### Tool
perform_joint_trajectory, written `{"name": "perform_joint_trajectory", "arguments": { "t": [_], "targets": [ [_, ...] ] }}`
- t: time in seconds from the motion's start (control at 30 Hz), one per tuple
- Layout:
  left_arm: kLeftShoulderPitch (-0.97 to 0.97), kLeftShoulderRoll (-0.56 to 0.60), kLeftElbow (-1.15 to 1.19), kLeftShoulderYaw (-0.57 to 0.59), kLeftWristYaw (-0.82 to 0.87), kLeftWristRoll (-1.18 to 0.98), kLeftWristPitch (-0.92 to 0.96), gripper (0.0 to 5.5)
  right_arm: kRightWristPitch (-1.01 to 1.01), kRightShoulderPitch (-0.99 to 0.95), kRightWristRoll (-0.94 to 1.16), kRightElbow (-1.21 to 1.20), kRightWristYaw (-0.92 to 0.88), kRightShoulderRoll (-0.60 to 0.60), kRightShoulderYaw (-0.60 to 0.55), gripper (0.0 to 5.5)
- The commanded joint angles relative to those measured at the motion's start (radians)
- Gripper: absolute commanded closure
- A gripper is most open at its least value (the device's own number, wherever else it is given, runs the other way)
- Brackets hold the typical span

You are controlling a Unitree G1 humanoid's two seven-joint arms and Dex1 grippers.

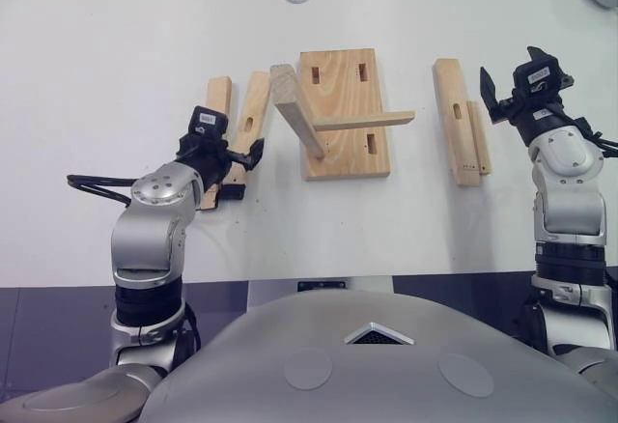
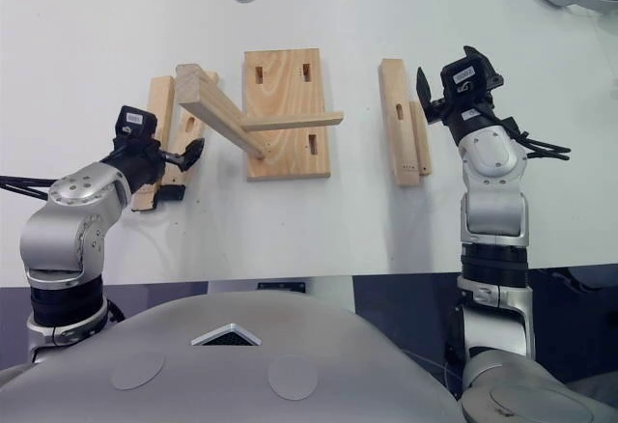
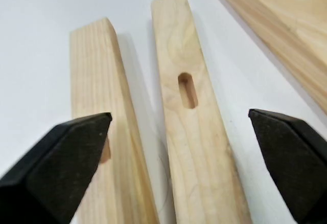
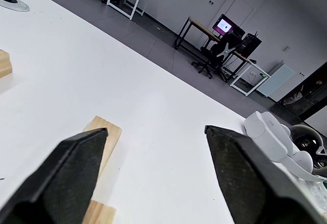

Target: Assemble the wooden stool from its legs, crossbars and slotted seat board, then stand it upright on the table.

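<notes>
While the pale wooden slotted seat board (image 1: 338, 87) lies mid-worktop, the black left gripper (image 3: 179, 124) and right gripper (image 4: 156, 132) hover, jaws apart, the left over pale wooden legs (image 1: 456, 119) flanking it, the right over bare table.

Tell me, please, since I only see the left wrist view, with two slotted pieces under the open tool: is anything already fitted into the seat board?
Observer: Yes. One leg stands in a corner slot of the seat board, with a crossbar sticking out of it toward the right.
Operator: Thank you. Where are the other parts?
Observer: A second pair of pieces lies flat on the table, right of the board.
Operator: And the other arm?
Observer: The right tool is open and empty, beside that pair.
</notes>
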Motion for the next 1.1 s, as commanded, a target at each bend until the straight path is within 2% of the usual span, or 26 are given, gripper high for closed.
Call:
{"name": "perform_joint_trajectory", "arguments": {
  "t": [0.03, 0.17, 0.37, 0.57, 0.87, 1.1],
  "targets": [
    [0.018, 0.070, 0.008, -0.065, -0.020, 0.007, -0.017, 1.10, 0.032, 0.007, 0.006, -0.033, -0.013, 0.010, -0.010, 1.94],
    [0.003, 0.136, -0.001, -0.118, -0.025, 0.026, -0.036, 1.71, 0.047, 0.025, 0.003, -0.055, -0.026, 0.025, -0.009, 1.94],
    [-0.063, 0.132, -0.033, -0.110, -0.001, 0.010, -0.018, 1.71, 0.050, 0.033, 0.003, -0.059, -0.038, 0.038, -0.003, 1.94],
    [-0.022, 0.092, -0.009, -0.106, 0.008, -0.027, 0.027, 1.71, 0.055, 0.040, 0.000, -0.069, -0.042, 0.049, -0.004, 1.94],
    [-0.008, 0.170, 0.034, -0.147, 0.004, -0.003, 0.023, 1.71, 0.066, 0.069, -0.003, -0.104, -0.075, 0.086, -0.003, 1.94],
    [0.013, 0.221, 0.033, -0.168, -0.018, -0.016, 0.006, 2.91, 0.077, 0.087, -0.008, -0.133, -0.094, 0.096, -0.009, 1.94]
  ]
}}
